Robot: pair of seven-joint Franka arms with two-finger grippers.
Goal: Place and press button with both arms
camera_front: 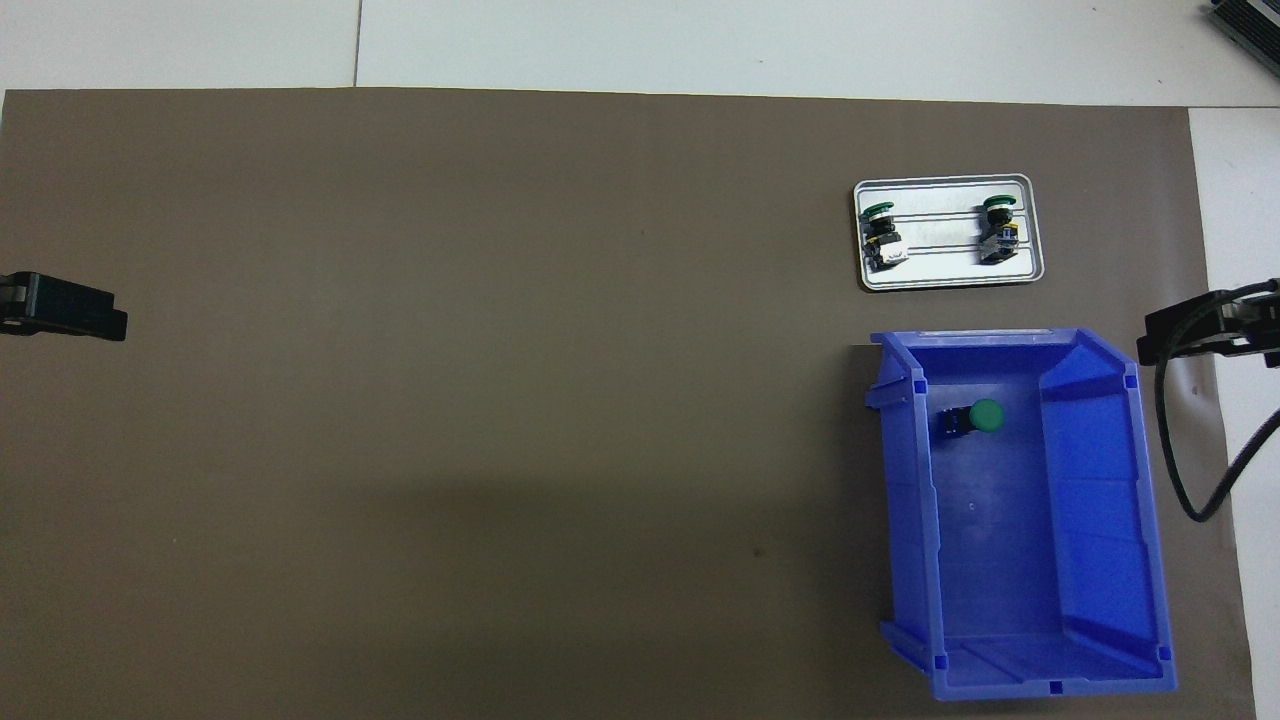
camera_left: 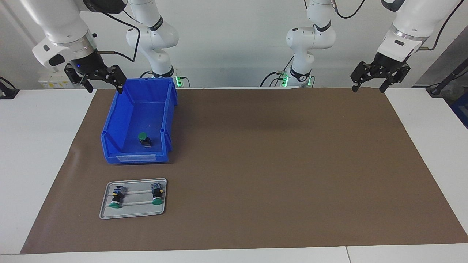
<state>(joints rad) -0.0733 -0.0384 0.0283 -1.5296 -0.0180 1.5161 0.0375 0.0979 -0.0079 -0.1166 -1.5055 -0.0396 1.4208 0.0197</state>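
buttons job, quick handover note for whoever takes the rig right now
Right tool: open, empty, raised by the blue bin's end nearest the tray.
Left tool: open, empty, waiting near the middle of the mat's side at its own end.
Button in the bin: loose on the floor.
Two buttons lie on the grey tray, farther from the robots.
Left: place and press the bin button.

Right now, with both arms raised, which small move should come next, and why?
Probably the right gripper, open above the blue bin's rim, should descend toward the button lying alone in the bin. Two buttons already rest on the tray. The left gripper waits, open and empty.
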